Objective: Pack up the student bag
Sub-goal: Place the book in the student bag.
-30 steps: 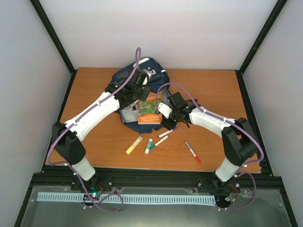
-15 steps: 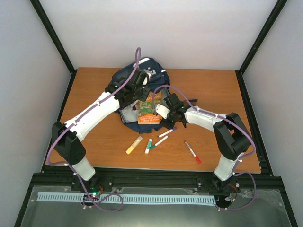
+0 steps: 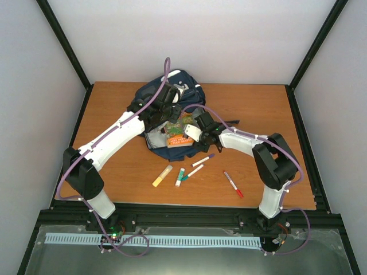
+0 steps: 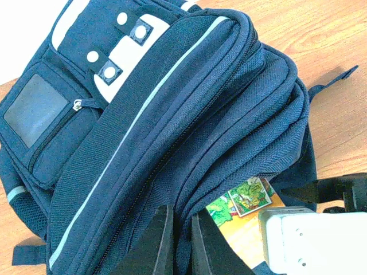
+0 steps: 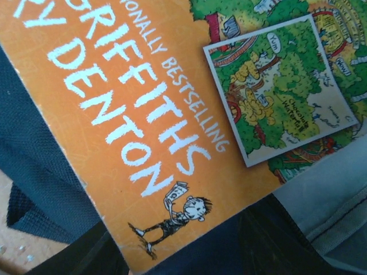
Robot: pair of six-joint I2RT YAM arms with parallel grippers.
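The orange book [image 5: 143, 114] has slid deeper into the student bag [image 4: 172, 114], left claw [image 4: 180, 220] pinching the bag's fabric, right claw's [image 3: 189, 127] grip unclear.

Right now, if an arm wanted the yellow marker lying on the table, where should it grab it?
The yellow marker lies flat and slanted on the table, bare wood along both long sides, the green-capped marker apart from it. So probably pinch mid-barrel from straight above, squeezing across its narrow width.
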